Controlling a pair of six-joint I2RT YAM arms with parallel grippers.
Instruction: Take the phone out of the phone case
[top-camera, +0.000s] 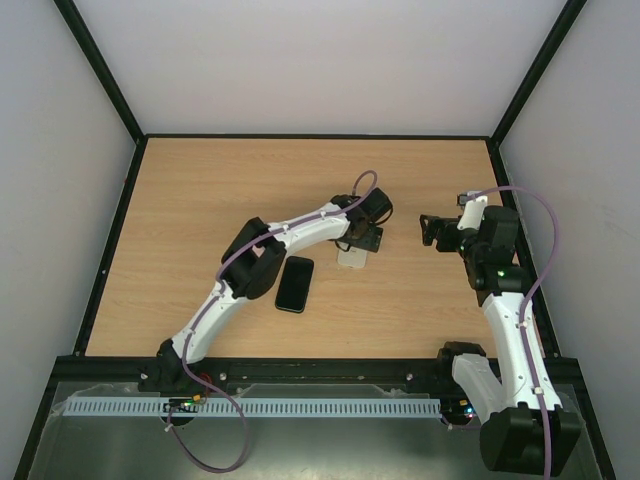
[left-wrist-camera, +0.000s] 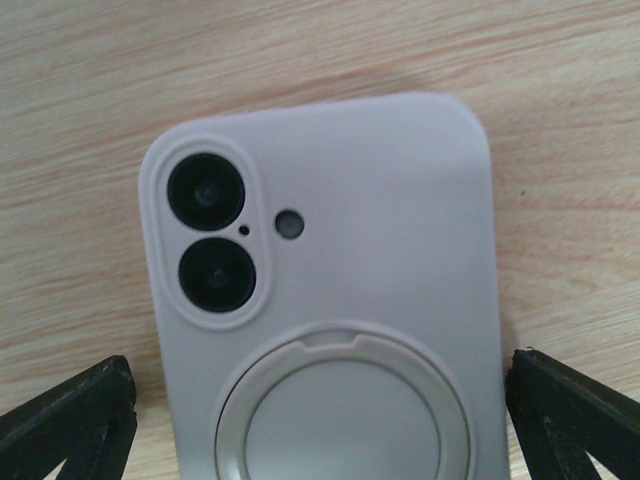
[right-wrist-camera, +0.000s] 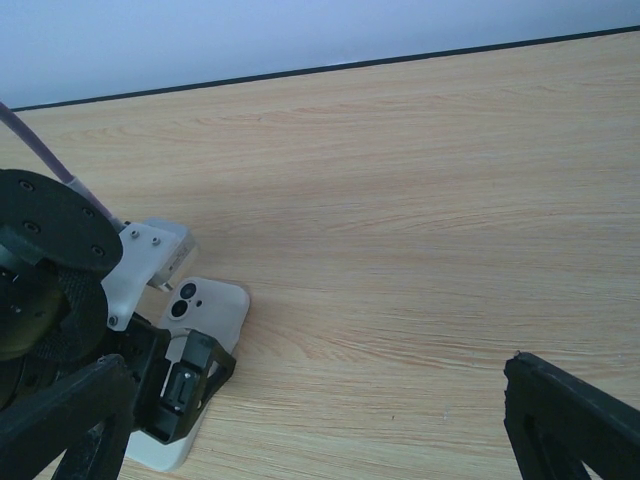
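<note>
Top view: my left gripper (top-camera: 362, 240) hangs wide open over the pale case (top-camera: 354, 257), which lies back-up on the table (top-camera: 200, 200). A black handset (top-camera: 294, 284) lies beside that arm.

Left wrist: my fingers straddle the case, placed to clamp its edges. Dark lenses suggest the phone (left-wrist-camera: 205, 192) is inside.

Right wrist: my right gripper (right-wrist-camera: 320, 420) stands apart, empty, facing the case, likely to assist.

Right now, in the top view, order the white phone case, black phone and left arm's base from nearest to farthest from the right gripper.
From the right gripper:
1. The white phone case, just to its left.
2. The black phone, further left and nearer the front.
3. The left arm's base, far left at the near edge.
</note>
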